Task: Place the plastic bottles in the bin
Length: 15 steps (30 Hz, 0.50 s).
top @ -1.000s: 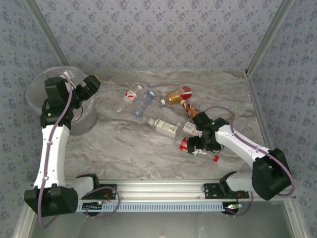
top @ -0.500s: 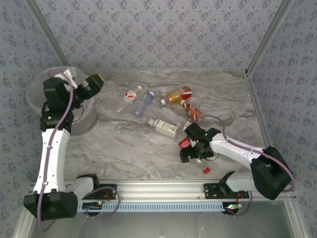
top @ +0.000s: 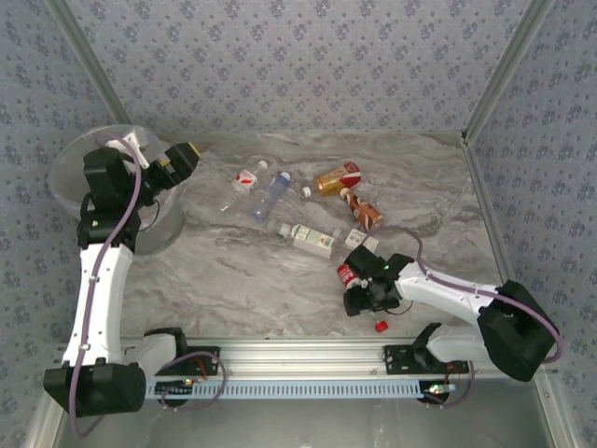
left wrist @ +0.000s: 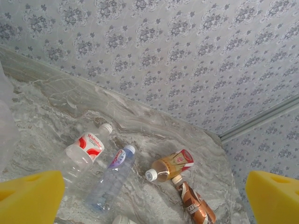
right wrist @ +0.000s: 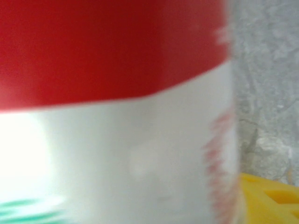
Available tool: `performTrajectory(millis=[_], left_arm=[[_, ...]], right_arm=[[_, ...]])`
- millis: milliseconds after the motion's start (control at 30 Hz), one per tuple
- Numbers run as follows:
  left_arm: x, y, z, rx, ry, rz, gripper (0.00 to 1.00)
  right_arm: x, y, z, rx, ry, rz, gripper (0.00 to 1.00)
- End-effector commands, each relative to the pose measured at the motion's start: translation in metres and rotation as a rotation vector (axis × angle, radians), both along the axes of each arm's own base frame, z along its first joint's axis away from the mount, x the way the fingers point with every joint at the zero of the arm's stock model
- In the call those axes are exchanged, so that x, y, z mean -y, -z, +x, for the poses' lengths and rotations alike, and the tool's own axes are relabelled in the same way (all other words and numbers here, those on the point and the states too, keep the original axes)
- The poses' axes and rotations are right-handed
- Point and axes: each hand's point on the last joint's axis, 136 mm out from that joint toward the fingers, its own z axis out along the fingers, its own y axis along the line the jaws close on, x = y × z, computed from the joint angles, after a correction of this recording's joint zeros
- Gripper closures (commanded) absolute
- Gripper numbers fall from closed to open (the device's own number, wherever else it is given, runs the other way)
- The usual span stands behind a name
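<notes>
Right arm pulled nearer, stretched low; right gripper [top: 359, 297] at red-labelled clear plastic bottle [top: 346, 273], grip unclear. Left gripper [top: 184, 155] raised, spread wide, empty.

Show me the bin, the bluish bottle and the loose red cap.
bin [top: 67, 166]: top external view, translucent left wall.
bluish bottle [left wrist: 111, 179]: left wrist view, middle of its body.
loose red cap [top: 381, 326]: top external view, its top.
</notes>
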Motion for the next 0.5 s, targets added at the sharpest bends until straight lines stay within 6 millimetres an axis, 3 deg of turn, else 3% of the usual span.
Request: performTrajectory(millis=[0, 200, 467], left_arm=[[0.004, -0.012, -0.004, 0.056, 0.027, 0.023, 0.0], [0.004, -0.015, -0.004, 0.058, 0.026, 0.034, 0.0], [0.017, -0.012, -0.007, 0.05, 0.076, 0.053, 0.01]], right_arm=[[0.01, -0.002, 0.005, 0.045, 0.034, -0.059, 0.25], [0.017, -0.018, 0.017, 0.148, 0.042, -0.103, 0.34], [0.01, -0.039, 0.034, 0.286, 0.067, -0.023, 0.42]])
